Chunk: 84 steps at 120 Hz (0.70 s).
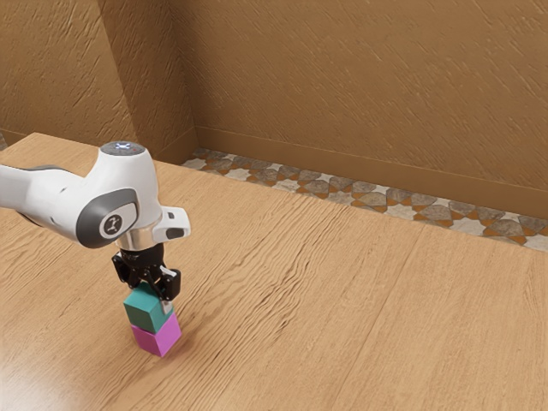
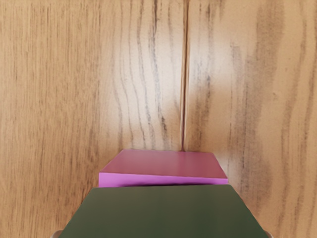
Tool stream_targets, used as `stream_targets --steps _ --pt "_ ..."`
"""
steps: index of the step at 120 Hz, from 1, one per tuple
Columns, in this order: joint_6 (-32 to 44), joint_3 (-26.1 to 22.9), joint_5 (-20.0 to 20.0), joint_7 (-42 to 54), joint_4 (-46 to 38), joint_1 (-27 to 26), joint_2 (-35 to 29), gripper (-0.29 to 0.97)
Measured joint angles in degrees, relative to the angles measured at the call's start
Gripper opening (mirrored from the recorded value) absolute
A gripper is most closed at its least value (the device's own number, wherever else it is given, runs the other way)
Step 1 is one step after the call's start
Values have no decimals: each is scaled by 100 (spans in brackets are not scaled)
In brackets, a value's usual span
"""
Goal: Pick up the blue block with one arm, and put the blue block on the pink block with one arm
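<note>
Tabletop [image 1: 360, 308] of pale, strongly grained wood takes up most of the exterior view, with a seam between two boards running along it. Behind it stands a brown textured wall [image 1: 360, 77], and a strip of patterned floor tiles [image 1: 385, 201] lies at the wall's foot. The white arm [image 1: 77, 205] enters from the exterior view's left and bends down over the near part of the table. Its black gripper [image 1: 152, 297] points straight down, its two fingers clamped on the upper part of the blue block [image 1: 142, 313] from opposite sides. This block renders as a teal green rather than a clear blue. It sits upright with its underside resting on the pink block [image 1: 159, 336], its outline set a little toward the exterior view's left of the block below. The pink block rests flat on the table. In the wrist view the blue block [image 2: 161, 213] appears as a dark green face directly under the hand. Part of the top of the pink block [image 2: 166, 166] shows just past its edge. The board seam of the table [image 2: 74, 89] runs away from the stack.
</note>
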Motion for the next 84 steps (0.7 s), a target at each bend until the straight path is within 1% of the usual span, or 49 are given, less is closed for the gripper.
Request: stream_targets --steps 17,30,42,46,54,60,84 --pt "4 0 -1 7 0 0 17 40" --pt "2 0 -1 26 0 0 21 51" --pt "1 0 -1 41 4 -1 3 57" --pt "-2 -2 -3 45 -1 -1 -143 59" --pt "-15 -12 -6 52 -70 -13 -646 61" --pt "-27 -15 -7 57 -97 -8 -839 63" --pt "-112 -40 -10 76 -67 -43 -994 66"
